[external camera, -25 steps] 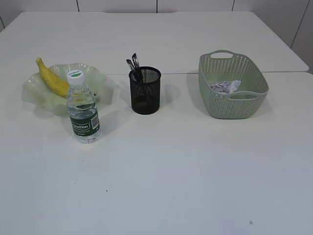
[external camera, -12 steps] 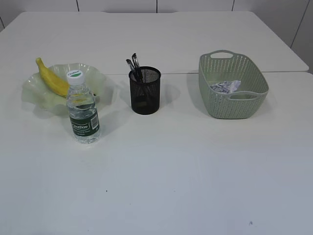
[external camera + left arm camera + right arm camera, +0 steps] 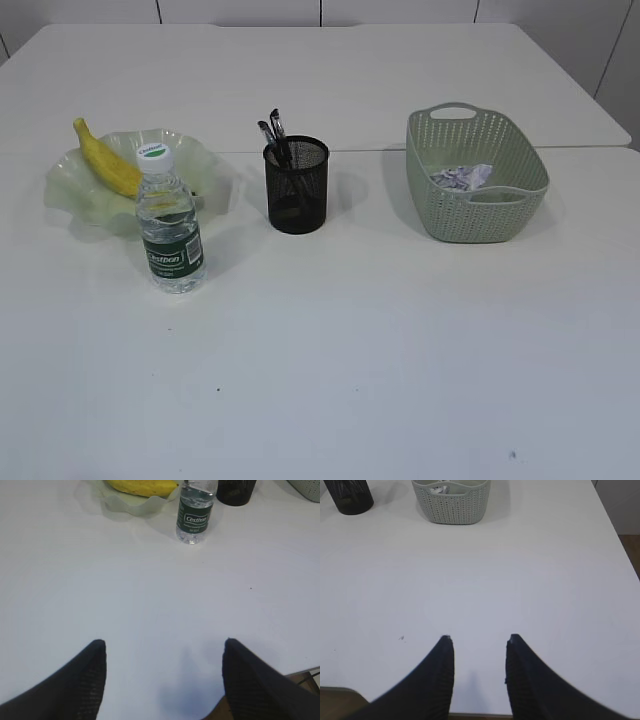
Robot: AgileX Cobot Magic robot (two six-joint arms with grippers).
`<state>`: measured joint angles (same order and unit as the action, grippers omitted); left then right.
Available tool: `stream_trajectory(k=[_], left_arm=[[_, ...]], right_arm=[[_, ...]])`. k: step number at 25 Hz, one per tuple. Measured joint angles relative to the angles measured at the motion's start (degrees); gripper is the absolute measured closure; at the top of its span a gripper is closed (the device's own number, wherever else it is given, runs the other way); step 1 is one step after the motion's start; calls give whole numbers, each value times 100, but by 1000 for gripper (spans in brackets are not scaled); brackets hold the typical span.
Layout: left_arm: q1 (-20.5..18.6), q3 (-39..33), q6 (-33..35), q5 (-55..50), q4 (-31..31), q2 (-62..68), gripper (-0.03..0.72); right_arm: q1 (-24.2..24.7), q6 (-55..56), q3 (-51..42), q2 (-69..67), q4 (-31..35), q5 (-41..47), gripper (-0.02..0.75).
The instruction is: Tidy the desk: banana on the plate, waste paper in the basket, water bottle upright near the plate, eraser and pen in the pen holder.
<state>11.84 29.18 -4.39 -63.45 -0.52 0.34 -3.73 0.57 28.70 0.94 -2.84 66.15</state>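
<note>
A yellow banana (image 3: 107, 160) lies on the pale green wavy plate (image 3: 214, 173). The water bottle (image 3: 170, 223) stands upright just in front of the plate. Pens (image 3: 275, 136) stick out of the black mesh pen holder (image 3: 297, 185); the eraser is hidden. Crumpled waste paper (image 3: 461, 177) sits in the green basket (image 3: 476, 213). My left gripper (image 3: 164, 644) hovers open and empty near the table's front edge, with the bottle (image 3: 194, 511) and banana (image 3: 142, 486) far ahead. Open and empty too, my right gripper (image 3: 479, 639) hangs over bare table, well back from the basket (image 3: 451, 502).
The white table's front edge shows under both grippers, its right edge (image 3: 615, 535) in the right wrist view. A seam (image 3: 360, 151) between two tabletops runs behind the pen holder. Neither arm appears in the exterior view.
</note>
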Motion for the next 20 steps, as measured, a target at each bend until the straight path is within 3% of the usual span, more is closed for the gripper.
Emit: stream_trajectory(k=[12,20], left_arm=[[-14,0,0,0,11,0,175],[-774,0,0,2,11,0,175]], right_arm=[[0,0,0,0,0,-35,472],[210,0,0,0,0,-45,472]])
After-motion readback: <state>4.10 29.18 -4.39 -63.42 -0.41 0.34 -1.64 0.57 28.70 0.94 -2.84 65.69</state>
